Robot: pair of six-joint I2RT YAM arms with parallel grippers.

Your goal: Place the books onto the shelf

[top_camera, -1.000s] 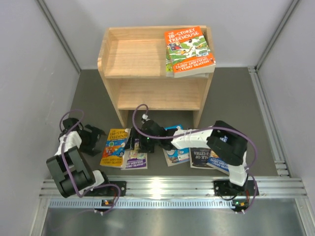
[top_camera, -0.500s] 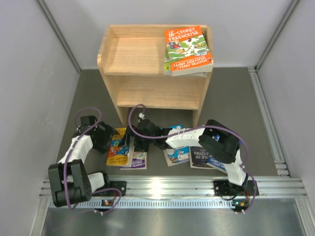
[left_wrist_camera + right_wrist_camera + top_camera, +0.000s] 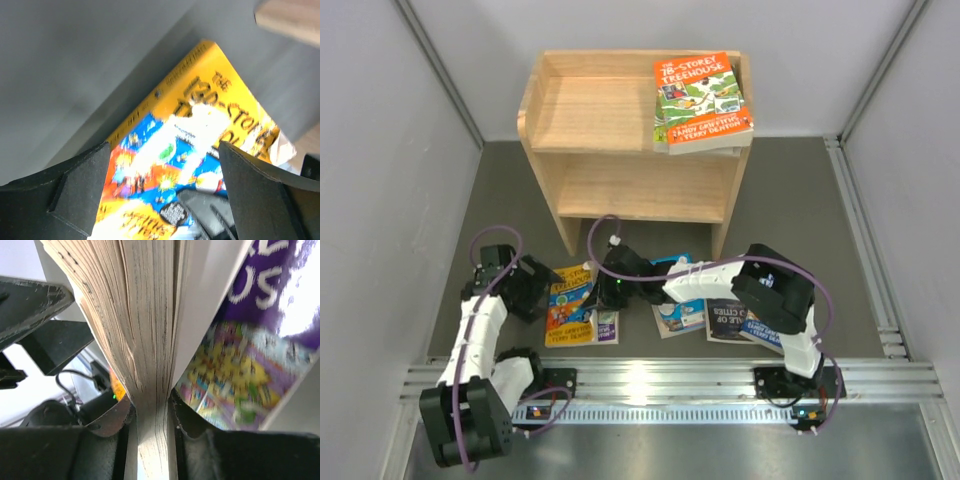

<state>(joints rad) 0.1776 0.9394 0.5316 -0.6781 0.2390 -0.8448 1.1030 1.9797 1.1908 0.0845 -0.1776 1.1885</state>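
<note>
shelf: light wood two-tier unit [image 3: 620, 190], upper centre of the top view, standing on the dark mat [image 3: 800, 220].
shelved books: small stack topped by the orange-and-green "78-Storey Treehouse" [image 3: 703, 100], lying flat at the right end of the shelf's top, against the right rim.
floor books: a row on the mat just below the shelf. Left to right: yellow book [image 3: 568, 300], purple book [image 3: 602, 326] partly under it, blue-and-white book [image 3: 678, 312], dark book [image 3: 728, 320] half hidden under the right arm.
left gripper [image 3: 538, 290]: lower left of the top view, at the yellow book's left edge. Jaws spread wide, gripping nothing. Its wrist view shows the yellow cover between the two fingers [image 3: 75, 195]; contact can't be confirmed.
right gripper [image 3: 150, 425]: arm reaches left across the row to the yellow book's right edge. Clamped tight on a page block [image 3: 145, 340], pinched at its edge.
page block owner: purple cover sits right beside it in the right wrist view; can't tell which book the pages belong to.
</note>
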